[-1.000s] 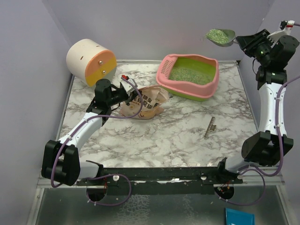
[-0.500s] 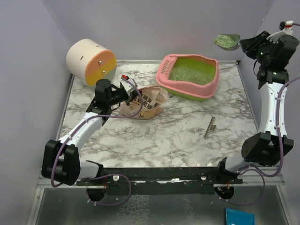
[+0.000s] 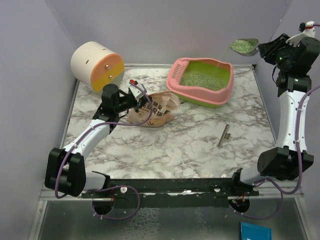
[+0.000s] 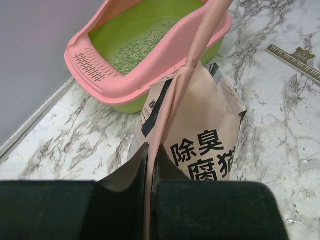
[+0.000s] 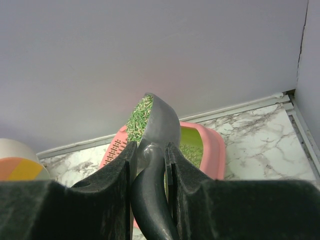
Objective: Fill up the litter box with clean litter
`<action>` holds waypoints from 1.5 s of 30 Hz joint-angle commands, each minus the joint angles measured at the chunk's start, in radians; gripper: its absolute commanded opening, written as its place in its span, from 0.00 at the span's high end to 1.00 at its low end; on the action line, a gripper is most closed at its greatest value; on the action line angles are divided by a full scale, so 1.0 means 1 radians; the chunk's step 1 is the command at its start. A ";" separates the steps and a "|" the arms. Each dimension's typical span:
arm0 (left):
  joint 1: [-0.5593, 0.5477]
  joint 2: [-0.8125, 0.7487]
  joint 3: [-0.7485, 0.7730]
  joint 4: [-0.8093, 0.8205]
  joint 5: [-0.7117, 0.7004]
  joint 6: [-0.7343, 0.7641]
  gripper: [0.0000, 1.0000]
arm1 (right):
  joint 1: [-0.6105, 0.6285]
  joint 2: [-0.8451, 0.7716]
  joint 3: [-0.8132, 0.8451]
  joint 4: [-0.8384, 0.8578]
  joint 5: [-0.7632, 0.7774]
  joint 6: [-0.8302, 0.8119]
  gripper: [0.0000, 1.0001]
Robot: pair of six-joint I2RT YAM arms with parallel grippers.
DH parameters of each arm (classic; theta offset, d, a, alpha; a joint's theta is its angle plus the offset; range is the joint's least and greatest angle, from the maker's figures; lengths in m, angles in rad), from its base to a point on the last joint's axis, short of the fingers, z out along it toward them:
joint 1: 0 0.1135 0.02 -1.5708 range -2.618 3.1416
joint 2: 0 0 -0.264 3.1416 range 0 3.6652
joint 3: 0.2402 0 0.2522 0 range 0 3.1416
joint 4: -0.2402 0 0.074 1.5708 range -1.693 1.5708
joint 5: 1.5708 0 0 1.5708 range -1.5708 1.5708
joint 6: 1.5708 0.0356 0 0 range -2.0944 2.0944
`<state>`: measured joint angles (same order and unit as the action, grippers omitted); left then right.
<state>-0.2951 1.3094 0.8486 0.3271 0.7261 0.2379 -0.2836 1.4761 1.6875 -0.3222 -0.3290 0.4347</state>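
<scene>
The litter box [image 3: 175, 75], pink-rimmed with a lime-green basin, stands at the back of the table with clean litter [image 3: 202, 79] spread in it. High up at the back right, my right gripper [image 3: 263, 49] is shut on the handle of a grey scoop [image 3: 251, 47] heaped with litter [image 3: 242, 46], to the right of the box and above it. In the right wrist view the scoop [image 5: 161, 127] sits between the fingers [image 5: 150, 150], the box [image 5: 214, 150] below. My left gripper [image 3: 135, 102] is shut on the beige bag [image 3: 155, 109]; its edge [image 4: 180, 95] runs between the jaws [image 4: 150, 152].
A cream-and-orange cylinder [image 3: 96, 66] lies at the back left. A thin ruler-like strip [image 3: 224, 135] lies on the marble right of centre, also in the left wrist view [image 4: 295, 57]. Lilac walls close in the left, back and right sides.
The right arm has carried the loaded scoop to the right and slightly lower, away from above the box's corner. The left arm and bag have not moved.
</scene>
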 commanded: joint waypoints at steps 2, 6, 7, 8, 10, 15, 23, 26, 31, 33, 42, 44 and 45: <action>-0.012 0.006 0.027 0.056 0.064 -0.029 1.00 | -0.003 -0.069 0.041 0.015 0.018 -0.028 0.99; -0.012 0.008 0.027 0.056 0.064 -0.031 0.99 | -0.003 -0.071 0.039 0.003 0.016 -0.035 0.99; -0.012 0.008 0.028 0.056 0.065 -0.032 0.99 | -0.003 -0.074 0.036 0.001 0.016 -0.037 0.99; -0.012 0.007 0.029 0.056 0.065 -0.031 0.98 | -0.003 -0.075 0.032 -0.002 0.016 -0.038 0.99; -0.012 0.010 0.031 0.056 0.067 -0.035 0.98 | -0.003 -0.081 0.023 -0.006 0.016 -0.041 0.99; -0.014 0.014 0.035 0.055 0.070 -0.045 0.93 | -0.003 -0.089 0.005 -0.018 0.012 -0.050 0.99; -0.015 0.012 0.038 0.055 0.061 -0.053 0.77 | -0.002 -0.068 0.011 -0.045 -0.028 -0.064 0.99; -0.015 0.011 0.040 0.055 0.058 -0.057 0.70 | 0.005 -0.057 0.016 -0.053 -0.040 -0.075 0.99; -0.016 0.007 0.042 0.053 0.050 -0.061 0.61 | 0.033 -0.017 0.062 -0.097 -0.050 -0.104 0.99; -0.015 0.002 0.041 0.053 0.046 -0.061 0.58 | 0.046 0.000 0.080 -0.109 -0.048 -0.115 0.99; -0.015 -0.008 0.037 0.052 0.042 -0.051 0.57 | 0.104 0.087 0.171 -0.176 0.011 -0.173 0.99; -0.016 -0.011 0.037 0.050 0.039 -0.049 0.57 | 0.125 0.107 0.194 -0.195 0.038 -0.191 0.99; -0.015 -0.012 0.037 0.050 0.039 -0.048 0.57 | 0.136 0.118 0.207 -0.205 0.057 -0.203 0.99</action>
<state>-0.3035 1.3220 0.8566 0.3527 0.7525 0.1883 -0.1825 1.5684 1.8168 -0.5140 -0.3431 0.2829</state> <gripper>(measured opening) 0.434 0.244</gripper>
